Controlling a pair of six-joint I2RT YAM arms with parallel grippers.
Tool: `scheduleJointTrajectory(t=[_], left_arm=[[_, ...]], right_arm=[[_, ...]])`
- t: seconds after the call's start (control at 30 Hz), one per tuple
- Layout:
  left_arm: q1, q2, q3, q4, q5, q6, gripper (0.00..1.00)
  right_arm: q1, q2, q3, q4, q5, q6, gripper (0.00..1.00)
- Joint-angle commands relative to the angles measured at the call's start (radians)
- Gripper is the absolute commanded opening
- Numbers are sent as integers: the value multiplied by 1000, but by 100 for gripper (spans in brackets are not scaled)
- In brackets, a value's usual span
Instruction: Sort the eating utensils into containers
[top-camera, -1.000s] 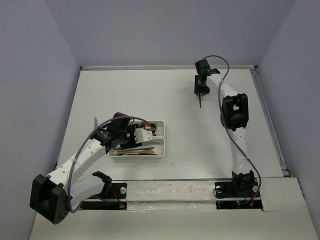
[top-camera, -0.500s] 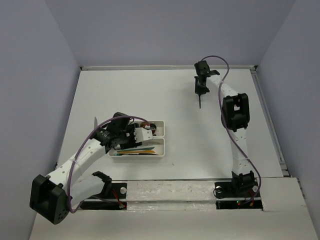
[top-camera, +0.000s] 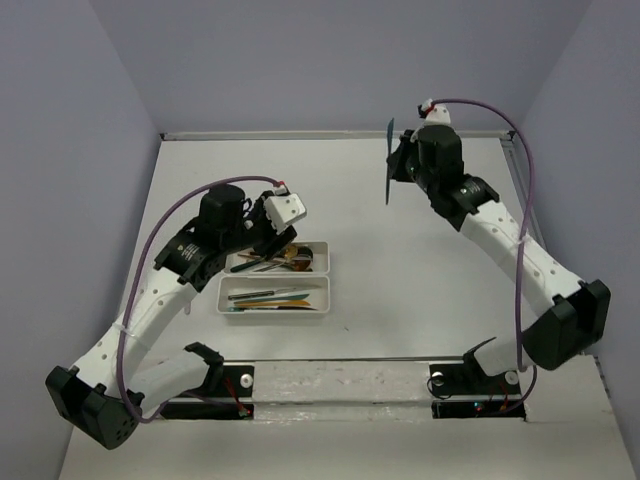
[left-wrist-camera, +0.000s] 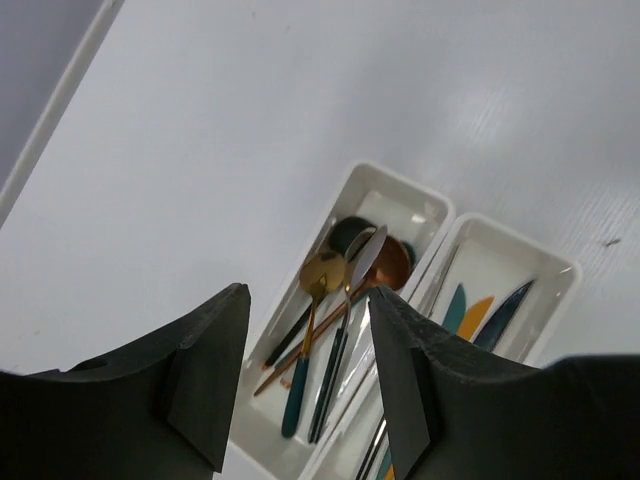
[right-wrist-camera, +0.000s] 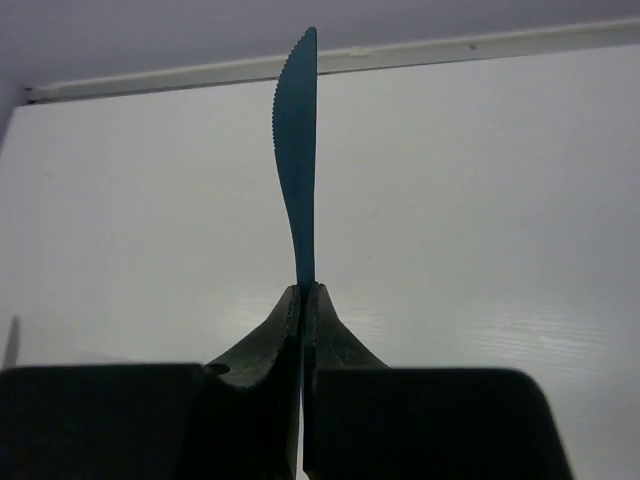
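Note:
My right gripper (top-camera: 397, 165) is shut on a teal serrated knife (top-camera: 389, 190), held up above the far right of the table. In the right wrist view the knife (right-wrist-camera: 298, 150) sticks straight out from the pinched jaws of that gripper (right-wrist-camera: 302, 290). My left gripper (top-camera: 268, 238) hangs open and empty above the two white containers. The far container (top-camera: 326, 258) holds spoons and the near container (top-camera: 325, 295) holds knives. The left wrist view shows a gold spoon (left-wrist-camera: 320, 275) and a copper spoon (left-wrist-camera: 390, 262) in the far container (left-wrist-camera: 400, 190), below the open left gripper (left-wrist-camera: 308, 292), and an orange knife (left-wrist-camera: 475, 315) in the near container (left-wrist-camera: 560, 270).
A raised white rim (top-camera: 330, 134) borders the table's far edge, and another rim (top-camera: 535, 240) runs along its right side. Grey walls close in on both sides. The arm bases (top-camera: 340, 385) sit on a strip at the near edge.
My right gripper closed on the teal knife and raised it off the table. My left arm rose from low over the containers to a higher pose above them.

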Motion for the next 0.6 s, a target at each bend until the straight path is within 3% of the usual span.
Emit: scheduleJointTrajectory(t=[0.0,0.17,0.57], left_arm=[[-5,-28,73,153,226,-231,63],[-5,-3,57,279,352,-398,64],[-5,3,-21,403,367,-467,68]], right_arm=[[175,-145,-178,199,15,124,0],[375,-256,-309,426,76,184,0],[572,-247,-317,539,113,210,0]])
